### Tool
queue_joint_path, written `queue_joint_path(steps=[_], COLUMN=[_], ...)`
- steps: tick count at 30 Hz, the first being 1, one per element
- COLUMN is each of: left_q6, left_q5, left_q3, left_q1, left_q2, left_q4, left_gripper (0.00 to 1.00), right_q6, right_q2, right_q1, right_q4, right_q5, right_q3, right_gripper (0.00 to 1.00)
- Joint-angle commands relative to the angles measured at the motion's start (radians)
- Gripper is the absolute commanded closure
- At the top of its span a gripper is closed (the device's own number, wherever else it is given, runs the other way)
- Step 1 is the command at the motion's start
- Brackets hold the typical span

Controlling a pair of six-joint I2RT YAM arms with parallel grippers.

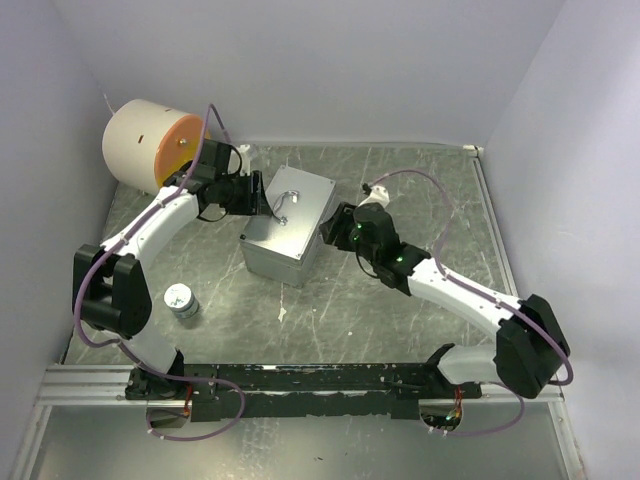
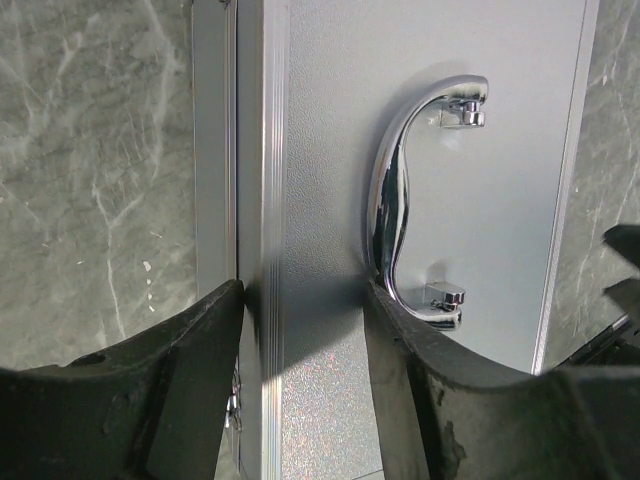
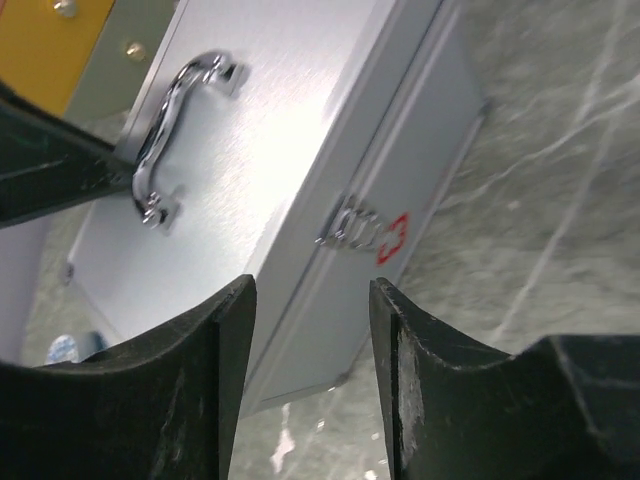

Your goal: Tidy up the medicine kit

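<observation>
Centrally, boxy brushed-metal case [image 1: 300,222] with curved chrome handle [image 2: 398,190] on marbled table [image 1: 350,322].

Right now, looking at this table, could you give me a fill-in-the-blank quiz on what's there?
The grey case has its lid ___.
The white drum has an ___ face.
The small round bottle stands nearest the ___ arm.
The left gripper and right gripper both have ___ jaws.
Missing words: closed; orange; left; open.

Matt metal case [image 1: 312,200], glossy chrome handle [image 2: 388,190]
</observation>
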Motion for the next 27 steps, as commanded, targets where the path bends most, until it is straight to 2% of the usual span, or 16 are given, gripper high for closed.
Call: queue_joint_path(steps=[1,6,11,17,23,27], left_q6=[0.036,0.036,0.044,0.041,0.036,0.043], left_q5=[0.005,-0.036,-0.089,-0.100,-0.073,-0.078], left_q3=[-0.040,-0.061,-0.080,-0.097,-0.108,-0.120], left_q1=[-0.014,-0.014,-0.014,-0.014,-0.014,-0.014], left_q2=[0.008,0.016,0.011,-0.014,-0.018,-0.036], left_q4=[-0.100,-0.096,-0.102,-0.098,-0.093,-0.081], left_gripper=[0.40,0.43,0.49,0.51,0.52,0.53], right_q6=[-0.181,-0.358,-0.496,-0.535,-0.542,-0.538], right_q2=[-0.028,0.019,0.034,0.123,0.222,0.257], right_q1=[-0.053,-0.107,-0.104,-0.098,-0.063,-0.047], right_q4=[-0.020,0.142,0.332,0.460,0.625,0.655], right_q5=[0.070,-0.086,-0.105,-0.089,-0.132,-0.118], right_q3=[-0.008,-0.110,-0.215,-0.231,-0.259,-0.246], right_gripper=[0.51,0.59,0.59,0.66,0.65,0.64])
